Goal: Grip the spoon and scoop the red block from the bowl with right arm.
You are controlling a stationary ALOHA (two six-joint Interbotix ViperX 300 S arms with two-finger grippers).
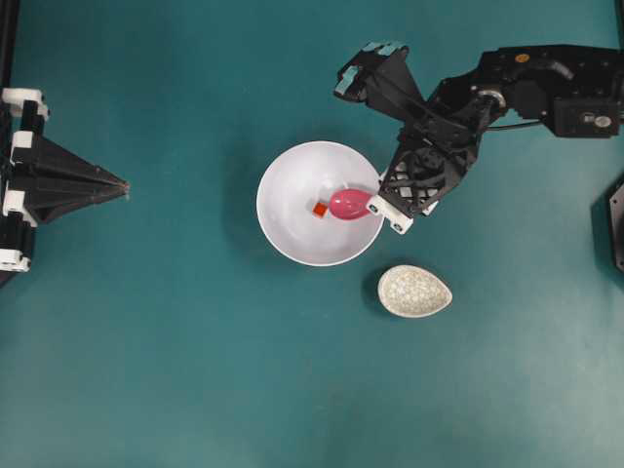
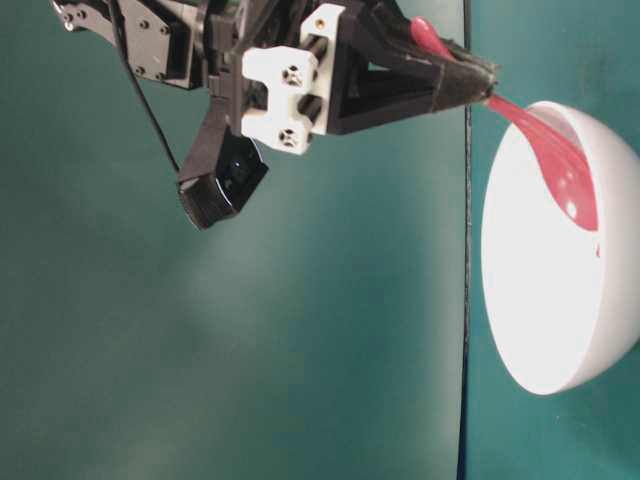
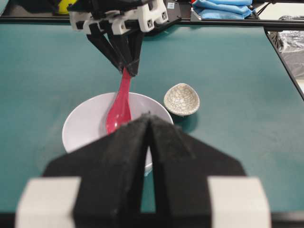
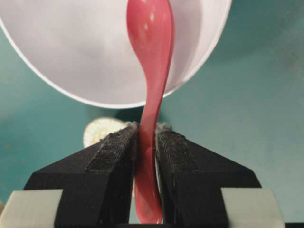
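The white bowl (image 1: 283, 171) sits mid-table. The tiny red block (image 1: 319, 209) lies on its bottom. My right gripper (image 1: 378, 201) is shut on the handle of the pink-red spoon (image 1: 349, 204) over the bowl's right rim. The scoop is down inside the bowl, right beside the block on its right side. In the right wrist view the right gripper (image 4: 147, 127) clamps the spoon (image 4: 149, 38), which reaches into the bowl (image 4: 71, 47); the block is hidden there. My left gripper (image 1: 125, 185) is shut and empty, far left of the bowl.
A speckled grey-white teardrop dish (image 1: 414, 291) sits on the teal table just below and right of the bowl, close under the right arm. In the left wrist view it (image 3: 182, 99) lies right of the bowl (image 3: 80, 123).
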